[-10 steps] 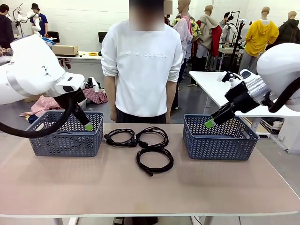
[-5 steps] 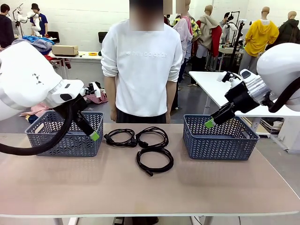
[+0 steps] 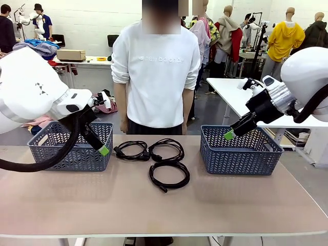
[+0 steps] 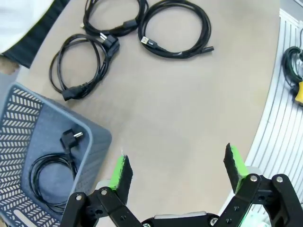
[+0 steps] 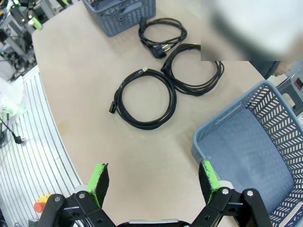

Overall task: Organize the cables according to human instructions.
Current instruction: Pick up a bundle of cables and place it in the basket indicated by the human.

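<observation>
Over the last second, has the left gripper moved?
Yes. The left gripper has moved down and rightward in the front view, from over the inside of the left basket to its right corner.

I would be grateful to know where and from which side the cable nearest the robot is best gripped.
Pinch across the bundled strands on the near arc of that cable, coming straight down from above. It lies flat on the table, so no side offers an edge, and its far arc sits close against another cable, which a finger might catch.
</observation>
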### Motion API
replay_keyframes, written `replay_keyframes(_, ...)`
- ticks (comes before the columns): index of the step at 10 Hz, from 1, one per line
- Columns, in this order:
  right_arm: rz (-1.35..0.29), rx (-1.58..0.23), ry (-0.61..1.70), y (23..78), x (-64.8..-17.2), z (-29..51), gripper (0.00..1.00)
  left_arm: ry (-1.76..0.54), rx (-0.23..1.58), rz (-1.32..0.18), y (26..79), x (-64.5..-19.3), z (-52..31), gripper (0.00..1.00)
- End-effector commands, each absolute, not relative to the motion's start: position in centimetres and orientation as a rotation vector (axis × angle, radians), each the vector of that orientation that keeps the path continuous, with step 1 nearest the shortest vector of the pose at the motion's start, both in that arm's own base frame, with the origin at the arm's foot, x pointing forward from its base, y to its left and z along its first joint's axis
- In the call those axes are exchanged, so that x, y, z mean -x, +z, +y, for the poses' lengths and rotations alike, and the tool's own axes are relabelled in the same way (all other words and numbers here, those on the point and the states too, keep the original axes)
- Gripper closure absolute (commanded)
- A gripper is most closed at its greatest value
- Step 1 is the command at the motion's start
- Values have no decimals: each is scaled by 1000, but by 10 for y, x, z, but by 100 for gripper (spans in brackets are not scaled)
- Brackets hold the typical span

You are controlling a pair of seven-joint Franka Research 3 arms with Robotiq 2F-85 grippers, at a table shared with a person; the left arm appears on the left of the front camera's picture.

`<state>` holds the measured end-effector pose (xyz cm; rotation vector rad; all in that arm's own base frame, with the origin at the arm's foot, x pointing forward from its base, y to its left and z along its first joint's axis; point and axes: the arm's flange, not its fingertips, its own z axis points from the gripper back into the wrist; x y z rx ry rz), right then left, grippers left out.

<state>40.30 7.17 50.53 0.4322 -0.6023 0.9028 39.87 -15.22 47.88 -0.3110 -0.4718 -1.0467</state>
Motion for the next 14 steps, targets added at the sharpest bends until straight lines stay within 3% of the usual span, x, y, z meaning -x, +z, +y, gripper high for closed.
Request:
replay_keyframes(1, -623, -457, 913, 506, -405, 71, 0, -1043, 312, -470, 480, -401, -151, 0)
replay_keyframes(14, -623, -457, 913, 506, -405, 71, 0, -1043, 312, -470, 480, -401, -151, 0)
